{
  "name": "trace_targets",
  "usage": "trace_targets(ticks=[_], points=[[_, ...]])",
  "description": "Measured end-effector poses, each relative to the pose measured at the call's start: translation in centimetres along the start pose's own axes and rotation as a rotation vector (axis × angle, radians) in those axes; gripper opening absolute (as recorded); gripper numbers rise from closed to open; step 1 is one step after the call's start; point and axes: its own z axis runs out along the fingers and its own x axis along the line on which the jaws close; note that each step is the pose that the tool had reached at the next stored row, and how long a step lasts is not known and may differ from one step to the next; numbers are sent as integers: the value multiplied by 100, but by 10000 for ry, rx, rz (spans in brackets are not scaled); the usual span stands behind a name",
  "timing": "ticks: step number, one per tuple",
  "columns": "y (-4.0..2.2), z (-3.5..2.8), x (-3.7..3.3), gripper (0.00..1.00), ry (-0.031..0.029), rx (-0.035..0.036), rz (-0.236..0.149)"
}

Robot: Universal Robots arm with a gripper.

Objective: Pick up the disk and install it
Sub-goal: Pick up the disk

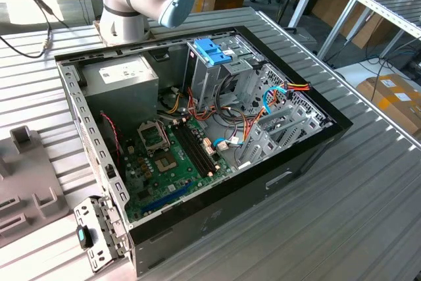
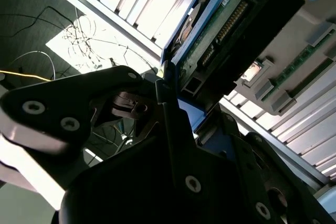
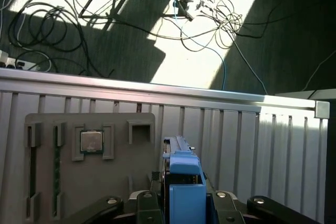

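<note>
In the first wrist view the disk (image 3: 184, 179) stands on edge, its blue plastic rail facing the camera. My gripper (image 3: 184, 203) is shut on the disk, with a black finger (image 3: 147, 203) on either side of it. The second wrist view shows the disk (image 2: 226, 24) from its circuit-board side, with its connector and blue edge, held at the gripper (image 2: 191, 114). The disk hangs over the ribbed metal table next to a grey fixture plate (image 3: 58, 182).
An open computer case (image 1: 296, 176) lies on the table, with a motherboard (image 1: 171, 156), a grey power-supply box (image 1: 125, 77) and a blue-handled drive cage (image 1: 212, 51). The fixture plate holds a processor chip (image 3: 92, 141). Cables lie on the floor beyond the table edge (image 3: 157, 92).
</note>
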Motion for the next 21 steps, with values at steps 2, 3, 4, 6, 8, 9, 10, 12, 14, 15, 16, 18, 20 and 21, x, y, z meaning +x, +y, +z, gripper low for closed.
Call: trace_targets(ticks=[2,3,4,6,8,9,10,12,14,15,16,18,20,21], points=[[0,-16,-3,37,-26,1,-1],[1,-27,-6,37,-43,2,-2],[1,-38,-8,37,-60,4,-3],[2,-61,-13,37,-94,6,-4],[3,-84,-17,37,-126,8,-7],[3,-100,-21,37,-149,10,-8],[4,-109,-23,37,-162,10,-9],[4,-127,-27,37,-191,13,-10],[5,-143,-30,37,-219,16,-12],[6,-157,-33,37,-244,17,-13],[6,-169,-35,37,-270,20,-14],[7,-190,-40,37,-310,22,-17],[8,-208,-43,37,-344,24,-18],[8,-214,-45,37,-358,26,-19]])
